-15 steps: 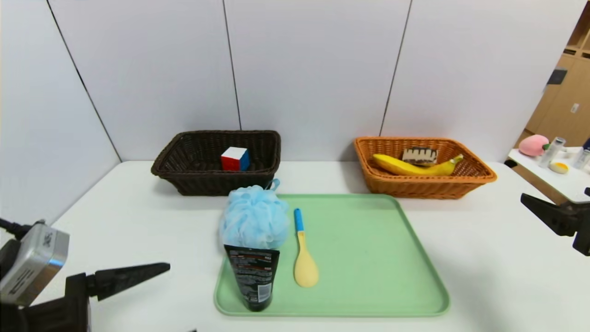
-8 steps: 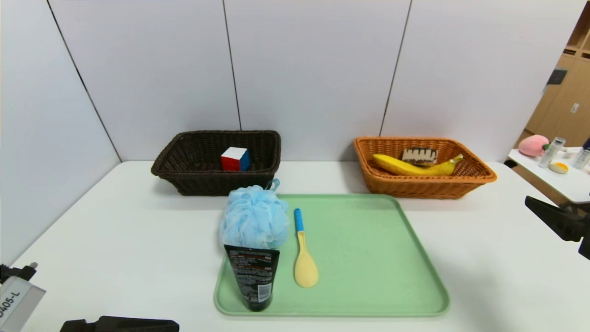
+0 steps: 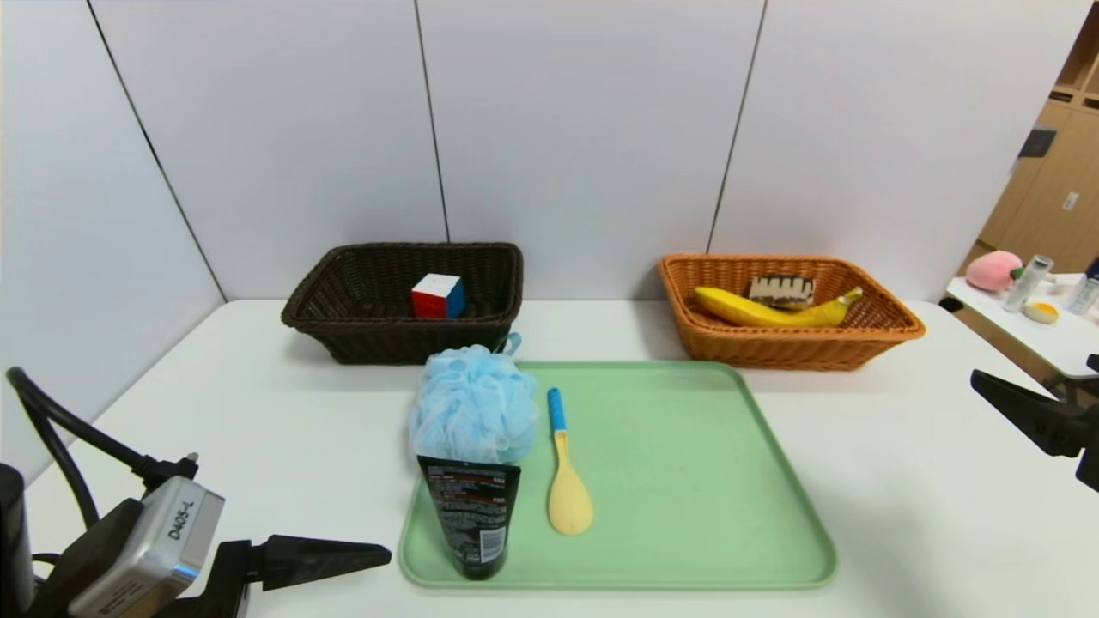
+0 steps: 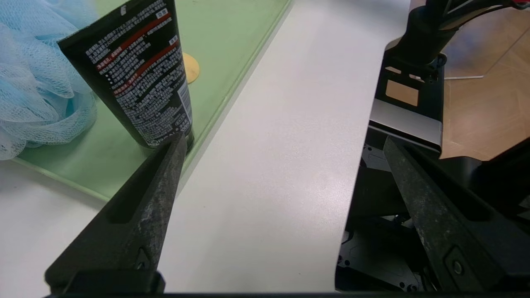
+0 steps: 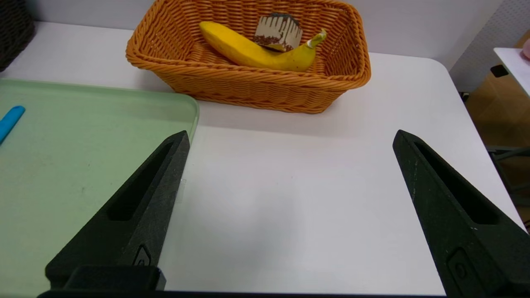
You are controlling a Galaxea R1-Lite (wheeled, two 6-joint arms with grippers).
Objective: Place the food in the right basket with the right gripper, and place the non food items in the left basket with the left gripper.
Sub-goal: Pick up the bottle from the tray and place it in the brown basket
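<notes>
A white table (image 3: 258,429) holds a green tray (image 3: 687,481) at its centre, with two wicker baskets behind it against the wall. The left basket (image 3: 343,339), dark brown, contains a puzzle cube (image 3: 438,295). The right basket (image 3: 773,348), orange-tan, contains a banana (image 3: 764,311) with a cake slice (image 3: 781,290) just behind it, touching or nearly touching it. On the near-left part of the tray a black squeeze tube (image 3: 470,515) stands upright on its cap, close to the tray's front edge. A light-blue bath pouf (image 3: 472,408) sits directly behind the tube, pressed against it. A yellow spoon with a blue handle (image 3: 567,468) lies flat just beside them, its bowl toward the robot. The left gripper (image 4: 281,142) is low at the near-left corner of the table, outside the tray, its fingers spread wide apart and holding nothing. In the left wrist view one fingertip (image 4: 176,142) sits just at the base of the tube, beside the tray's rim, while the other finger is well apart, out past the table's edge. The right gripper (image 5: 290,138) hovers at the right edge of the table, in front of the right basket and well apart from it, its fingers also spread wide with only bare table between them.
</notes>
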